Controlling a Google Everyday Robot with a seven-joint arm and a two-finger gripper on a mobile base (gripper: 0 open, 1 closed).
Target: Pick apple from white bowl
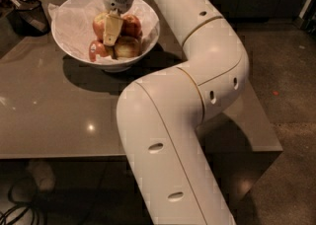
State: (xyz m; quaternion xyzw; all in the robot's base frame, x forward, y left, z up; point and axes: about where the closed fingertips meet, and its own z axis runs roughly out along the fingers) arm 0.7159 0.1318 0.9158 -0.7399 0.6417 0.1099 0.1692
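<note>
The tool hides part of the apple in white bowl; its grip unclear

The white bowl sits far-left on the table, apples inside, the pincer among them.
</note>
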